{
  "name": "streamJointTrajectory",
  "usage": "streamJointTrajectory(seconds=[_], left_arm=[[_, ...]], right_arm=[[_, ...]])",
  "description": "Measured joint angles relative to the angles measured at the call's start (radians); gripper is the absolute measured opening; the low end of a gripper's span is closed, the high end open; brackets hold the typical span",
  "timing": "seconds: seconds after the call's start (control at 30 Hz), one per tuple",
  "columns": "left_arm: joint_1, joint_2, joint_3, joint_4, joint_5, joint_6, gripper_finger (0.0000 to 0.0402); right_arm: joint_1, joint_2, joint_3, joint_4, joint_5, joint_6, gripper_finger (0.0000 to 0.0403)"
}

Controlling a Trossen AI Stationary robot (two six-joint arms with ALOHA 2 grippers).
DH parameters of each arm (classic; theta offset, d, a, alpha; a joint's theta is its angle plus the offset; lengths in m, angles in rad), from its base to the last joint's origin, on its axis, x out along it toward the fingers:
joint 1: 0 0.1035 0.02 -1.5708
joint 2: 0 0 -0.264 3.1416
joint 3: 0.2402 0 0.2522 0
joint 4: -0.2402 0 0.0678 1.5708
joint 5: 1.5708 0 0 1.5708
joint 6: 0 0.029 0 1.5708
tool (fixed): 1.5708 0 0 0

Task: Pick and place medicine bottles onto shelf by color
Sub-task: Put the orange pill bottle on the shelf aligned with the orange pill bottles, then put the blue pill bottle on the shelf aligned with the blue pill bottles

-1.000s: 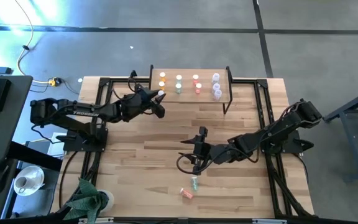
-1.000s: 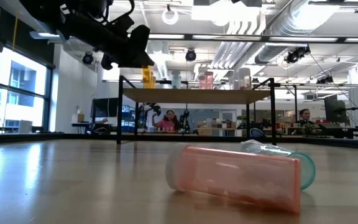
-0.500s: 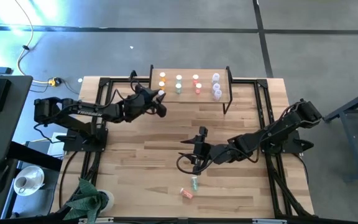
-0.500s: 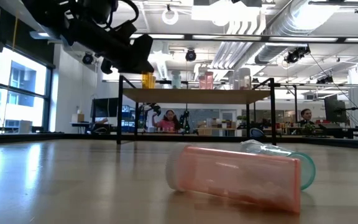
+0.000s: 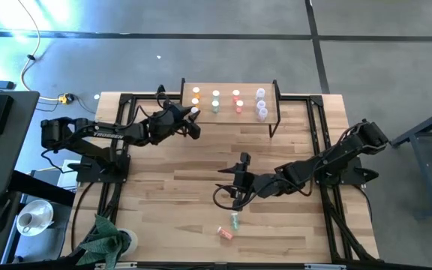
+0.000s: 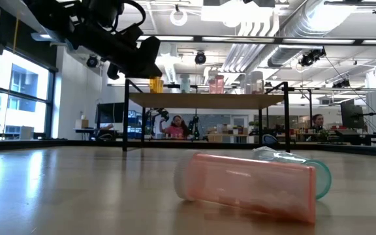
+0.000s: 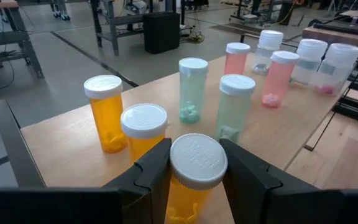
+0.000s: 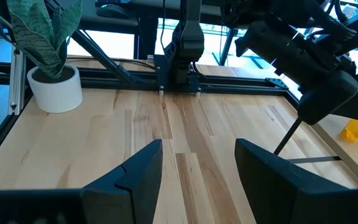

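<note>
Up on the shelf (image 5: 231, 86) things are looking pretty far along: two orange bottles (image 7: 104, 112), two green ones (image 7: 192, 90), two pink ones (image 7: 278, 78) and a bunch of clear ones (image 7: 309, 59) are standing there in color groups. Left end effector (image 7: 194, 180) is hovering at the shelf's orange end, fingers clamped on a third orange bottle (image 7: 194, 171), which is hanging just beside the other two orange ones and looks about to join them. Right end effector (image 5: 236, 196) is waiting over the middle of the surface (image 5: 171, 195) with its fingers spread and nothing between them. Still lying near the front edge: one pink bottle (image 6: 247, 186) and one green bottle (image 6: 309, 173), close to each other. So I'm guessing two more trips after this one.
</note>
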Motion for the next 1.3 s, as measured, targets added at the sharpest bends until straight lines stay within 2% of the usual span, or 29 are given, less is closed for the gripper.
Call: streamJointTrajectory(seconds=[0.37, 0.97, 1.3], left_arm=[[0.000, 0.000, 0.000, -0.001, -0.004, -0.001, 0.0121], [0.000, 0.002, -0.001, 0.025, -0.005, 0.032, 0.0186], [0.000, -0.052, -0.001, 0.064, -0.037, 0.092, 0.0200]], right_arm=[[0.000, 0.000, 0.000, -0.002, 0.000, 0.000, 0.0193], [0.000, 0.000, 0.000, -0.002, 0.000, 0.000, 0.0193], [0.000, 0.000, 0.000, -0.010, 0.000, 0.000, 0.0193]])
